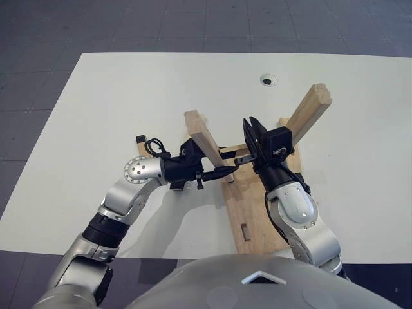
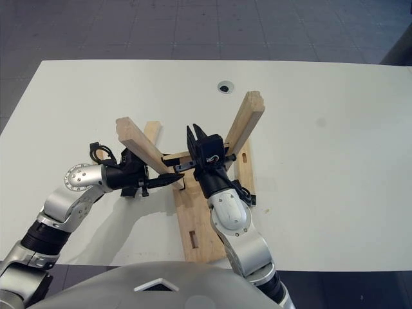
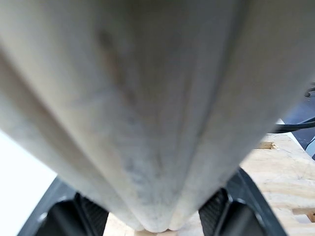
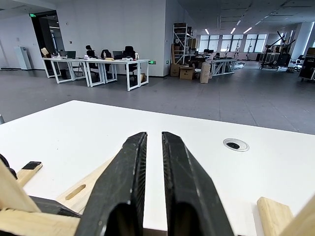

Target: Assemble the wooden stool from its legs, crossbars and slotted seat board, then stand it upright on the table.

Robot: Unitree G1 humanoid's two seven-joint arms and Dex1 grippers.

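The slotted seat board (image 1: 252, 215) lies flat on the white table (image 1: 116, 103). Two wooden legs rise from it at a slant: the left leg (image 1: 201, 136) and the right leg (image 1: 308, 111), with a crossbar (image 1: 233, 152) between them. My left gripper (image 1: 217, 174) is shut on the left leg (image 3: 147, 108) near its lower end, its black pads (image 3: 92, 211) on either side. My right gripper (image 1: 253, 131) points level, away from me, between the two legs, above the crossbar; its fingers (image 4: 123, 187) are shut, nothing between them.
A round cable hole (image 1: 268, 80) sits in the table beyond the legs. A wooden piece with a black end (image 1: 140, 138) lies just beyond my left wrist. A flat slotted wooden strip (image 4: 78, 189) lies on the table by the legs. Bare table stretches far left and far right.
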